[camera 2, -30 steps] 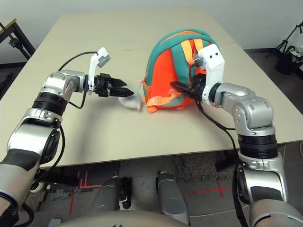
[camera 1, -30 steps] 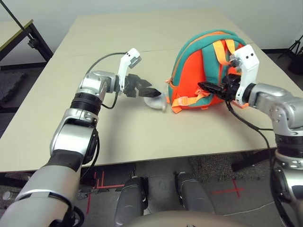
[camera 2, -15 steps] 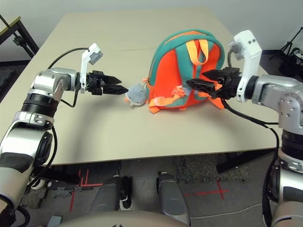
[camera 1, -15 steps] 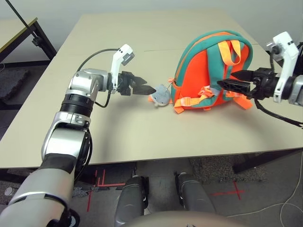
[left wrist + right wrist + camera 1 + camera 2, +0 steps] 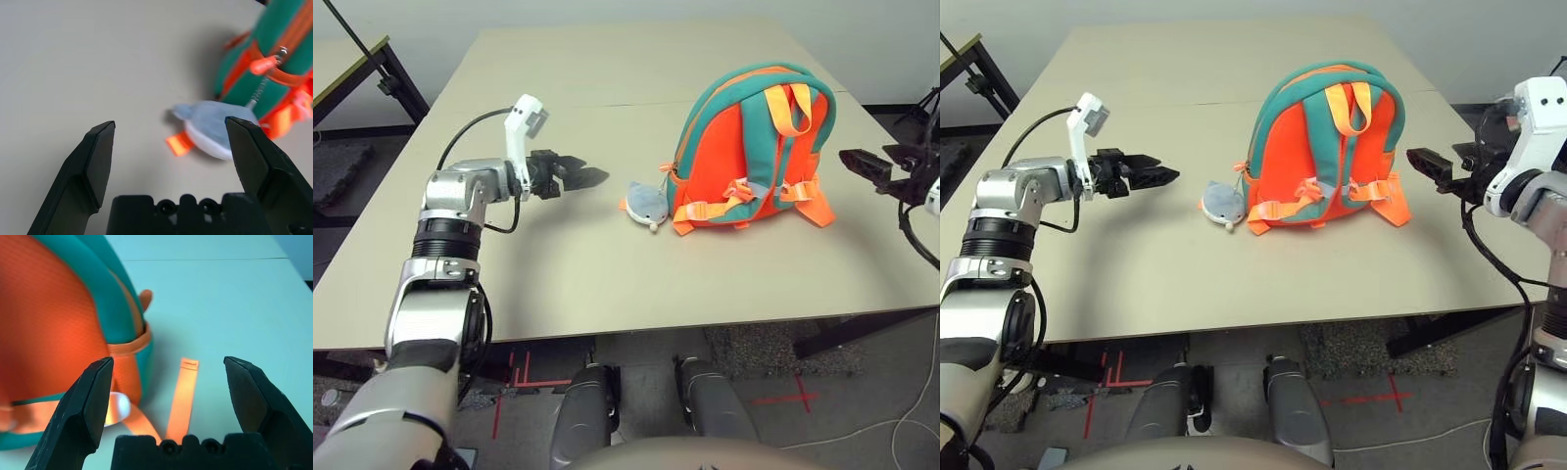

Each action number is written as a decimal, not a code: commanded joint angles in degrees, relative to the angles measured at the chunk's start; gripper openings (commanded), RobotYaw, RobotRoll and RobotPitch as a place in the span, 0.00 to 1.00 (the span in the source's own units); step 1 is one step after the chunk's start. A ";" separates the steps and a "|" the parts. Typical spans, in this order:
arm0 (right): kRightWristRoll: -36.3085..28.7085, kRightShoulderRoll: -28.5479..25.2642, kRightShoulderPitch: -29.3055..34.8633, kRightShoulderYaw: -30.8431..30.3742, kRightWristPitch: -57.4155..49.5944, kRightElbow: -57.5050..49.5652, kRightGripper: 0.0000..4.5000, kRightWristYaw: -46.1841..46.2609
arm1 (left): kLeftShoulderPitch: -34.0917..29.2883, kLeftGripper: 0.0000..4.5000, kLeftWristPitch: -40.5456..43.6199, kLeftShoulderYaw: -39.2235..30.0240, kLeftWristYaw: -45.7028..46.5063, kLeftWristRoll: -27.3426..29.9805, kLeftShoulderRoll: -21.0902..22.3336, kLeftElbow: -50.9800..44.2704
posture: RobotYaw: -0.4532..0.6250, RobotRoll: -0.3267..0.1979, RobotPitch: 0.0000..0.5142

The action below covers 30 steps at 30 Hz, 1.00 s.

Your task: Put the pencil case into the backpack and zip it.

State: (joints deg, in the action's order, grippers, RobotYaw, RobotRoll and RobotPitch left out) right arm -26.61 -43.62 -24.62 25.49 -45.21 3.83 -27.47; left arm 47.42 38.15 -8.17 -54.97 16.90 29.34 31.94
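Pale beige and smooth, a large table [image 5: 558, 284] stands on a grey floor [image 5: 646, 338] marked with red tape lines [image 5: 545, 382], a light grey wall [image 5: 636, 22] behind its far edge. Toward its right side the small orange child's backpack with teal trim [image 5: 713, 152] stands upright, its orange webbing carry loop [image 5: 781, 110] at the top and its shoulder straps facing the robot. One loose orange strap end [image 5: 1391, 202] lies on the tabletop beside the bag's base. A grey-and-white plush fish [image 5: 647, 204] with orange fins rests just beside the bag on the robot's left, tied to a zipper pull [image 5: 264, 64] by a thin chain [image 5: 258, 93].

The left black two-fingered gripper [image 5: 171, 125] hovers over the table, left of the plush, spread wide and holding nothing. The right black two-fingered gripper [image 5: 168, 360] is also wide apart and empty, hanging to the right of the backpack without touching it.
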 commanded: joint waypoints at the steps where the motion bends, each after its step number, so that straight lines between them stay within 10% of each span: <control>1: 1.73 2.46 0.99 1.56 6.04 2.34 0.99 2.37 | -2.67 1.00 -5.63 -3.88 5.73 1.17 -1.46 -0.54 | 0.23 0.62 0.19; 30: 6.72 9.34 0.41 0.78 37.25 26.22 0.99 3.78 | -12.77 1.00 -36.20 -14.35 31.30 0.26 -2.80 13.11 | 0.28 0.62 0.22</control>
State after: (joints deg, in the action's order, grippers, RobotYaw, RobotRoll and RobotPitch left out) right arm -20.55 -34.59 -23.90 27.03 -9.15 28.73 -23.32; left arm 35.02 2.94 -22.14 -24.09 17.43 25.93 43.78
